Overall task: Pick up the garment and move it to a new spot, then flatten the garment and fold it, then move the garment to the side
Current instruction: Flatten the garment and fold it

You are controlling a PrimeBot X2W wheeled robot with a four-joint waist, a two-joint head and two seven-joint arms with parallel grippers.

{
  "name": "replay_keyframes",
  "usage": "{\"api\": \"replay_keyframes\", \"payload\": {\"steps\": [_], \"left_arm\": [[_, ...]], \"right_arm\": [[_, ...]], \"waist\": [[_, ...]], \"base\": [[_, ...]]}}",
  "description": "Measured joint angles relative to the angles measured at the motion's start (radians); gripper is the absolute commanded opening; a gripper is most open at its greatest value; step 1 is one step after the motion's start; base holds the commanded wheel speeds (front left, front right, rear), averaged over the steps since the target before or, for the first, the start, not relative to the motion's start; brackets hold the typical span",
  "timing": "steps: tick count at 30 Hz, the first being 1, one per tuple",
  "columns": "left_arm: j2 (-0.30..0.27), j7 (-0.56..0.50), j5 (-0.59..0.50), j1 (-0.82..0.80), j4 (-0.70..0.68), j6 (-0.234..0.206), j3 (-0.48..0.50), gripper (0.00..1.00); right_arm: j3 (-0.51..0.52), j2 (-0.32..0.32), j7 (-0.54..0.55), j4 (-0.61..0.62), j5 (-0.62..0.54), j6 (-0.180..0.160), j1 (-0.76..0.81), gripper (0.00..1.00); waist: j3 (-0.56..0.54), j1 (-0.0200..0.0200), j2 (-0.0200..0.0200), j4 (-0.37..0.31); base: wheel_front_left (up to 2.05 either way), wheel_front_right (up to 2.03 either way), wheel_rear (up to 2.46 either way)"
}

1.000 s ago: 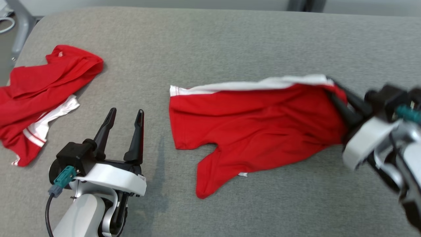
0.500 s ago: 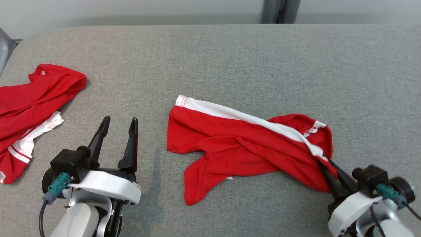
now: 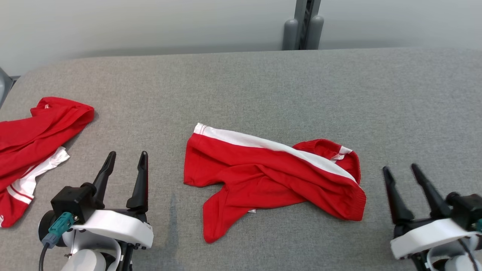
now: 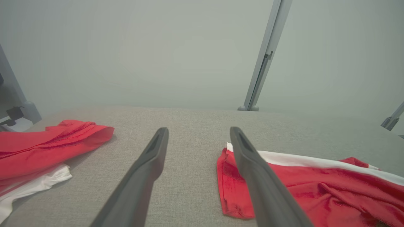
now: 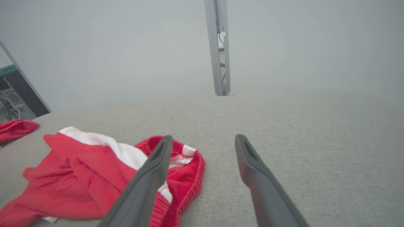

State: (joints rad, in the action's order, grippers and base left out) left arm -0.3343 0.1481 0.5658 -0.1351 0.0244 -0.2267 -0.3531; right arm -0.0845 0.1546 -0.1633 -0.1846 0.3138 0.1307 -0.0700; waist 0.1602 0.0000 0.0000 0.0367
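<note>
A red garment (image 3: pixel 271 180) with a white side stripe lies crumpled in the middle of the grey padded table (image 3: pixel 241 86); it also shows in the left wrist view (image 4: pixel 315 186) and the right wrist view (image 5: pixel 91 183). My right gripper (image 3: pixel 400 169) stands open to the garment's right, apart from it, holding nothing (image 5: pixel 203 140). At the lower left my left gripper (image 3: pixel 126 156) is open and empty (image 4: pixel 199 132), with the garment's left edge just to its right.
A second red and white garment (image 3: pixel 34 146) lies heaped at the table's left edge (image 4: pixel 41 148). A grey post (image 3: pixel 303 24) stands behind the far edge. Bare grey surface stretches behind and to the right of the middle garment.
My right gripper let go of the garment's right end, opened, and drew back to the right. The garment now lies loose on the table. The head camera has tilted up.
</note>
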Motion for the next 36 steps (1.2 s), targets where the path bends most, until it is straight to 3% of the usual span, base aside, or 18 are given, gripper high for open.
{"api": "replay_keyframes", "payload": {"steps": [8,23,27,36], "left_arm": [[-0.022,-0.004,0.001,0.038,-0.026,-0.030,0.019,1.00],[-0.042,-0.013,0.003,0.110,-0.063,-0.061,0.023,1.00],[-0.044,-0.015,0.004,0.110,-0.069,-0.062,0.021,1.00],[-0.040,-0.015,0.001,0.083,-0.070,-0.056,0.004,1.00]], "right_arm": [[0.110,-0.021,0.037,0.147,-0.040,0.000,-0.002,1.00],[0.087,-0.074,0.146,0.256,-0.077,0.000,0.106,1.00],[0.105,-0.080,0.164,0.251,-0.061,0.000,0.105,1.00],[0.169,-0.073,0.269,0.097,0.016,0.000,0.077,1.00]], "waist": [[-0.051,0.0000,0.0000,-0.019],[-0.107,0.0000,0.0000,-0.013],[-0.100,0.0000,0.0000,-0.013],[-0.064,0.0000,0.0000,0.012]], "base": [[0.00,0.00,0.00],[0.00,0.00,0.00],[0.00,0.00,0.00],[0.00,0.00,0.00]]}}
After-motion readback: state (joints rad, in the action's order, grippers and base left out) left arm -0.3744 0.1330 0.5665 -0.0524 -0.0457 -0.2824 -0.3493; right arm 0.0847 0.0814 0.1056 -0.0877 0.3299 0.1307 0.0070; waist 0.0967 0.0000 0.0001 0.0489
